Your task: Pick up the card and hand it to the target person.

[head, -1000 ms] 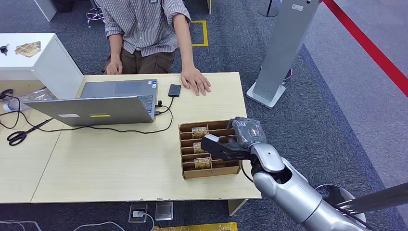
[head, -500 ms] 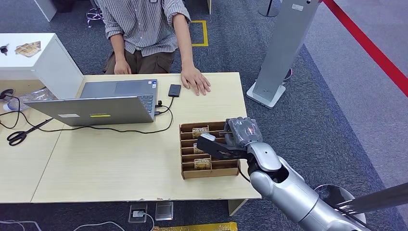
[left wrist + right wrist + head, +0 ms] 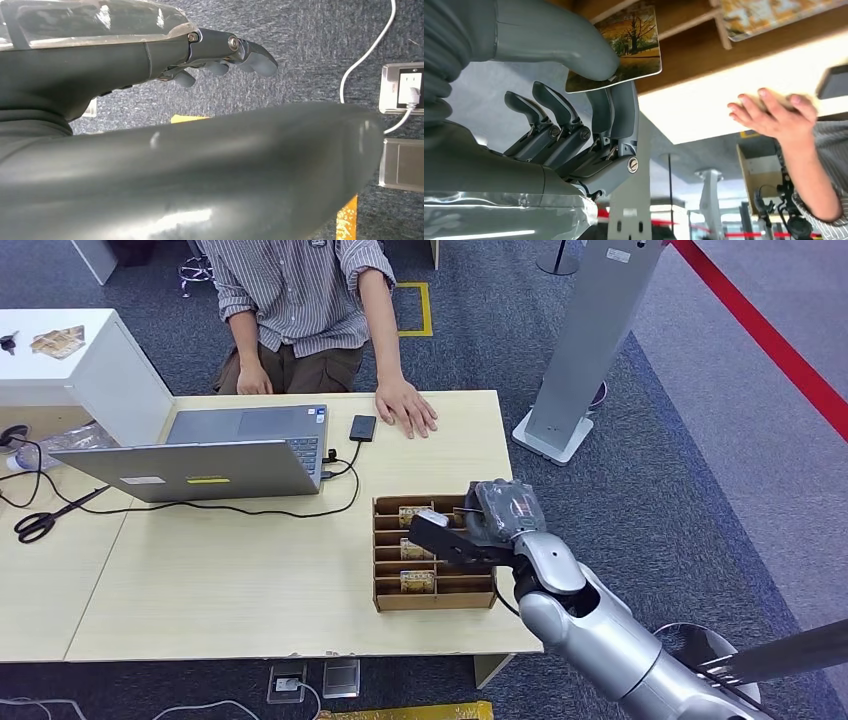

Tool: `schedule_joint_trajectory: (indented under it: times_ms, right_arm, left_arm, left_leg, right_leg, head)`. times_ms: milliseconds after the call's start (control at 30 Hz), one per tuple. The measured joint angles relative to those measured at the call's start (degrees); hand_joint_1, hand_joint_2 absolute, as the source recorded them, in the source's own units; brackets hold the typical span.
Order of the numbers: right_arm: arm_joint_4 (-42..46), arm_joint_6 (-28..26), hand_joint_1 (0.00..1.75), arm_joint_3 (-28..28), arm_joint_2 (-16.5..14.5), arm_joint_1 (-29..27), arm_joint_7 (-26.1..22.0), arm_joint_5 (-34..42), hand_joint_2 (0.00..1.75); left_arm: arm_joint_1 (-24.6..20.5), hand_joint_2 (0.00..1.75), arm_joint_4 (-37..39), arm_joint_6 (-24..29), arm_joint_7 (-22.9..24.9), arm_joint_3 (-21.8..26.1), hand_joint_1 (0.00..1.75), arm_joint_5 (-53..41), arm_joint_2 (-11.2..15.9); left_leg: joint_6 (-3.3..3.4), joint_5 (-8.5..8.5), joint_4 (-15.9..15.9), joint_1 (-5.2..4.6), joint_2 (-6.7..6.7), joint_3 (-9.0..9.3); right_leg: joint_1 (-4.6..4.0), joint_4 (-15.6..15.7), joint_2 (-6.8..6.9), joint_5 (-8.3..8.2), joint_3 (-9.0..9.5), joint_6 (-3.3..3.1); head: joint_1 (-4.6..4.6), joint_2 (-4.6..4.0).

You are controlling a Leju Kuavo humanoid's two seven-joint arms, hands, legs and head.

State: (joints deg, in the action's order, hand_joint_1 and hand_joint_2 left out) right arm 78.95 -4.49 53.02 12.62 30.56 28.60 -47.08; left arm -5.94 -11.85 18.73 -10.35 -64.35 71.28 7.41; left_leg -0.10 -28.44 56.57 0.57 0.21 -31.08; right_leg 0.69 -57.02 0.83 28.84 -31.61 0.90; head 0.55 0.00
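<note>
The robot's right hand (image 3: 589, 100) pinches a small card printed with an autumn tree (image 3: 624, 47) between thumb and finger, just above the brown slotted cardboard box (image 3: 385, 595) on the pale wooden table (image 3: 240, 580). The left hand (image 3: 220, 55) hangs over grey carpet, fingers loosely curled, holding nothing. A person's hand (image 3: 407, 408) rests flat on the table's far edge.

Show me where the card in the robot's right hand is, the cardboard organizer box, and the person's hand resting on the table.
card (image 3: 624, 47), right wrist view, on its printed tree picture.
cardboard organizer box (image 3: 436, 599), head view, on its front wall.
person's hand (image 3: 407, 407), head view, on the back of the hand lying flat on the table.
</note>
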Motion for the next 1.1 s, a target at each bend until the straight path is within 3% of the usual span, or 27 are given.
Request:
schedule_joint_trajectory:
  times_ms: [200, 500, 600, 833, 967, 1100]
  right_arm:
    - [4.0, 7.6, 1.68, -2.5, 2.1, 3.3, 0.3, 17.9, 1.75]
    - [11.8, 10.2, 1.68, -5.1, 6.3, 9.0, 0.1, 25.9, 1.75]
    - [14.3, 10.1, 1.68, -6.0, 7.0, 10.7, -0.8, 25.0, 1.75]
    - [13.1, -2.9, 1.68, -6.0, 5.3, 10.1, -8.7, 8.2, 1.75]
    - [8.5, -12.3, 1.68, -6.0, 3.2, 9.1, -14.4, 2.9, 1.75]
    - [2.9, -18.8, 1.68, -6.0, 1.2, 8.4, -16.0, -0.1, 1.75]
  left_arm:
    - [0.0, 0.00, 0.0, -0.1, 0.4, 0.0, 0.00, 0.0, 0.3]
    - [0.1, 0.00, 0.0, -0.2, 0.4, 0.0, 0.00, 0.4, 0.6]
    - [0.1, 0.00, 0.0, -0.2, 0.4, 0.0, 0.00, 0.5, 0.6]
    - [0.0, 0.00, 0.0, -0.5, -0.6, 0.0, 0.00, 0.1, 0.2]
    - [-0.5, 0.00, 0.0, -0.6, -0.7, 0.0, 0.00, -0.4, 0.0]
    - [-1.1, 0.00, 0.0, -0.7, -0.6, 0.0, 0.00, -0.8, -0.1]
  left_leg:
    - [0.00, 0.00, 0.0, 0.00, 0.00, 0.01]
    - [0.00, 0.00, 0.0, 0.00, 0.01, 0.01]
    - [0.00, 0.00, 0.0, 0.00, 0.01, 0.01]
    - [0.00, 0.00, 0.0, 0.00, 0.00, -0.01]
    - [0.00, 0.00, 0.0, 0.00, -0.01, -0.02]
    - [0.00, 0.00, 0.0, 0.00, -0.01, -0.03]
  right_leg:
    - [0.00, 0.0, 0.00, 0.00, 0.00, 0.00]
    - [0.00, 0.0, -0.01, 0.00, -0.01, 0.00]
    - [0.00, 0.0, -0.01, 0.00, 0.01, 0.00]
    - [0.00, 0.0, 0.00, 0.00, 0.00, 0.00]
    - [0.00, 0.0, 0.01, 0.00, 0.01, 0.00]
    - [0.00, 0.0, 0.02, 0.00, 0.01, 0.00]
  head:
    - [-0.01, 0.00]
    - [-0.04, 0.00]
    - [0.03, 0.01]
    - [-0.05, 0.01]
    - [-0.04, 0.01]
    - [-0.01, 0.00]
